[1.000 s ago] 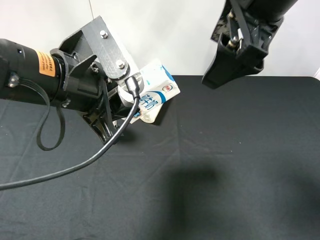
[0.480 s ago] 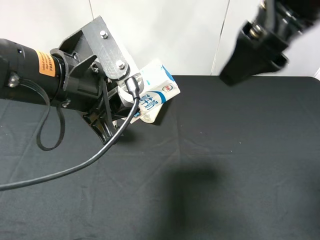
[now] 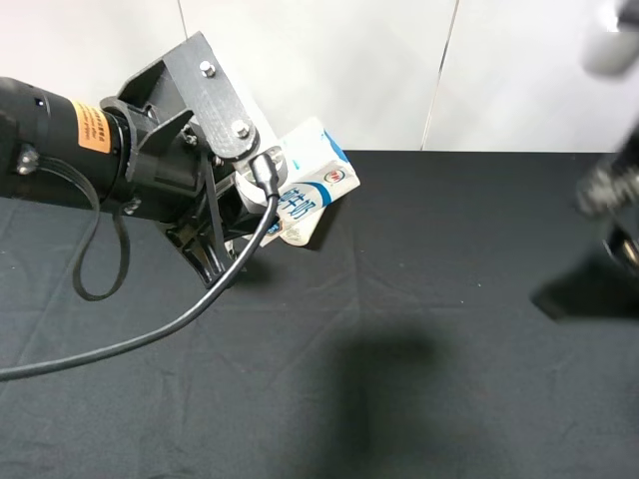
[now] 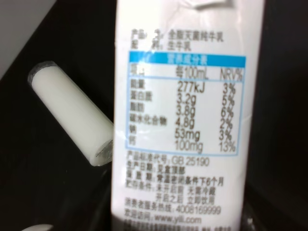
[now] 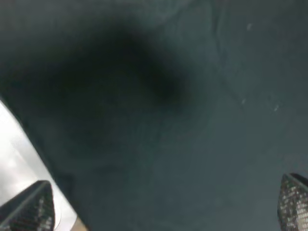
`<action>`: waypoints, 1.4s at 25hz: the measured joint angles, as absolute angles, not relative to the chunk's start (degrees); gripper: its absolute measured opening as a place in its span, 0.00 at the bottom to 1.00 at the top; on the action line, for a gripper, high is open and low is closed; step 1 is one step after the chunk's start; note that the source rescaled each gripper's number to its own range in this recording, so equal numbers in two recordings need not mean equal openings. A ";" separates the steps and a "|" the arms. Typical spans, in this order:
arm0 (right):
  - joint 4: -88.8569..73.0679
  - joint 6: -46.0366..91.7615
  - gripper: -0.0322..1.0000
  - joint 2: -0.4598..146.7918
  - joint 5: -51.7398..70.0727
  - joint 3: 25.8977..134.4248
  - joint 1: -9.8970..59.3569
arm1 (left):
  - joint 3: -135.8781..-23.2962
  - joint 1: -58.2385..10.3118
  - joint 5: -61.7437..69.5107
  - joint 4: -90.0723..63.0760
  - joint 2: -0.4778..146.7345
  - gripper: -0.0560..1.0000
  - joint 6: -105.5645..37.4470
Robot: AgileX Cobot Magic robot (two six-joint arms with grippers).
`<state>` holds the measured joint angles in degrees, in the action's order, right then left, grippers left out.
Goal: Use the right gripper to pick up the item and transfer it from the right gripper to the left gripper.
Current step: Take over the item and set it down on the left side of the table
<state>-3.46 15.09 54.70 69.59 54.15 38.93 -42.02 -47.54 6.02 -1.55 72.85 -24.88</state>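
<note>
The item, a white carton with blue print (image 3: 312, 188), is held tilted above the black table in my left gripper (image 3: 262, 200), the claw with bolted plates on the orange-banded arm. In the left wrist view the carton's text panel (image 4: 185, 115) fills the middle of the frame, and the jaws are hidden behind it. My right gripper (image 3: 599, 284) is a blurred dark shape at the far right edge, well apart from the carton. In the right wrist view its fingertips (image 5: 29, 209) stand wide apart, and the open, empty gripper (image 5: 161, 207) is over bare black cloth.
A white cylindrical tube (image 4: 72, 113) lies on the cloth beside the carton in the left wrist view. A loose black cable (image 3: 150, 334) hangs from the left arm over the black tabletop (image 3: 399, 349). A white wall stands behind.
My right arm has swung from the upper middle out to the right edge and down, now blurred. The left gripper and the carton have not moved.
</note>
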 joint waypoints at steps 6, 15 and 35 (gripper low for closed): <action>-3.46 8.15 1.00 43.82 66.65 42.22 38.93 | -42.02 -47.54 6.02 -1.55 72.85 0.05 -24.94; -3.46 1.86 1.00 25.45 58.55 29.14 38.93 | -42.02 -47.54 6.02 -1.55 72.85 0.05 -24.97; -1.99 -1.68 1.00 17.19 58.74 28.36 38.93 | -42.02 -47.54 6.02 -1.55 72.85 0.05 -24.97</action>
